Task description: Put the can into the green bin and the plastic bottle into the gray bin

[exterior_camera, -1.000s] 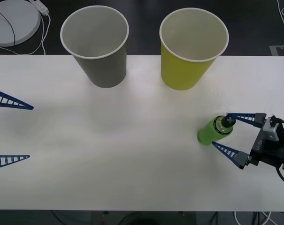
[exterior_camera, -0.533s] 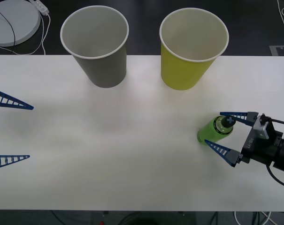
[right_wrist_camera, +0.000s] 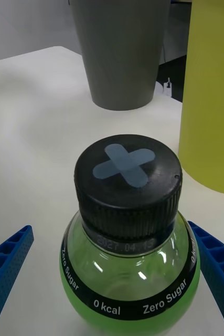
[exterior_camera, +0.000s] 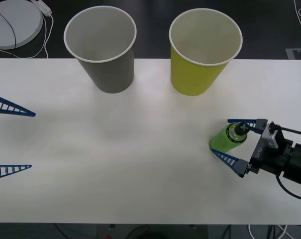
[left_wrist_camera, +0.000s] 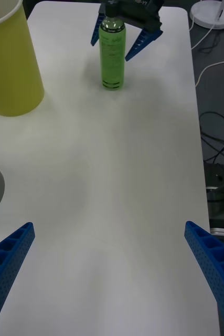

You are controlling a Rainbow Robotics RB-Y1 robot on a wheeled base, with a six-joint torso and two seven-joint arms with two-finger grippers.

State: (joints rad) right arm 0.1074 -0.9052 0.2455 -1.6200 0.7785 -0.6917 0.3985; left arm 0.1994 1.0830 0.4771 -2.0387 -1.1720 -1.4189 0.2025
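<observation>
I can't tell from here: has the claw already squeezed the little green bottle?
No: the right claw is open around the plastic bottle, and the right wrist view shows a gap between the left blue finger and the bottle.

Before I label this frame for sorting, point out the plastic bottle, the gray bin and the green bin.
plastic bottle (exterior_camera: 223, 140): front view, on its green body.
gray bin (exterior_camera: 110, 74): front view, on its outer wall.
green bin (exterior_camera: 194, 77): front view, on its outer wall.

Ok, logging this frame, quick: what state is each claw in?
Left claw: open, holding nothing.
Right claw: open around the plastic bottle, not clamped.
</observation>
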